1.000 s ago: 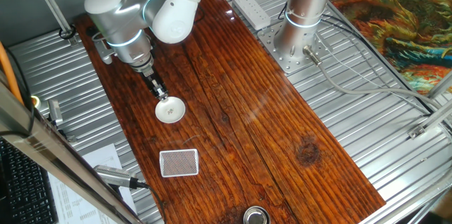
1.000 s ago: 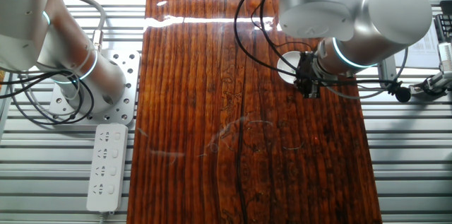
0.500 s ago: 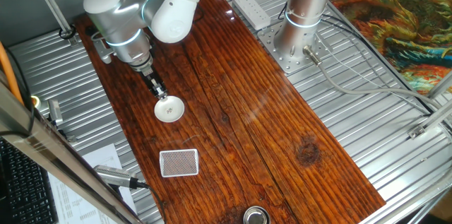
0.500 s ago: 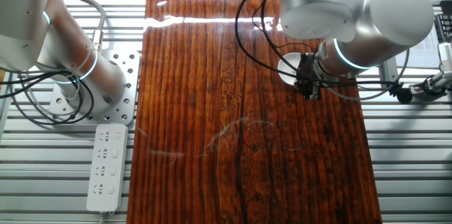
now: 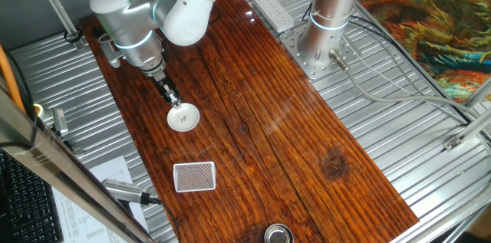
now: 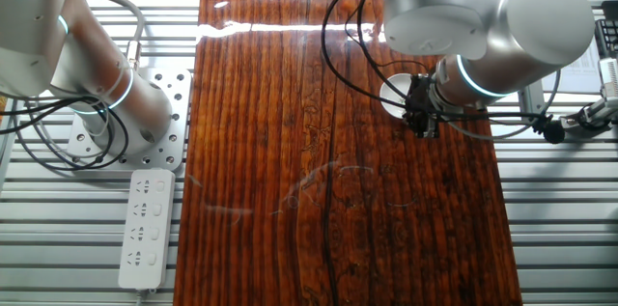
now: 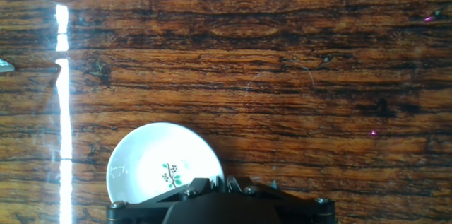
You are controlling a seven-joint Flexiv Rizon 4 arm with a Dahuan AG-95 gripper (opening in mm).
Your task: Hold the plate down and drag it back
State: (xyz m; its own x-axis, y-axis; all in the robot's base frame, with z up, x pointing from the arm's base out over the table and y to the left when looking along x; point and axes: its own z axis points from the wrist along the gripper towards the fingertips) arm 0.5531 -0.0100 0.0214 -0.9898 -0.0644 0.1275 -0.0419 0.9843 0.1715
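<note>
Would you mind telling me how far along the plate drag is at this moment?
Done: the gripper has reached the plate and sits at its rim nearest the arm. In hand: it seems to be pressing the rim, though actual contact is not clear; in the hand view the plate lies right at the hand. Left: most of the drag back; the plate sits mid-table, well apart from the card.

From my feed, the glossy dark wood tabletop (image 5: pixel 261 120) sits on ribbed metal decking (image 5: pixel 399 143), a white power strip (image 6: pixel 147 229) alongside, and bright glare streaks across the far end.
</note>
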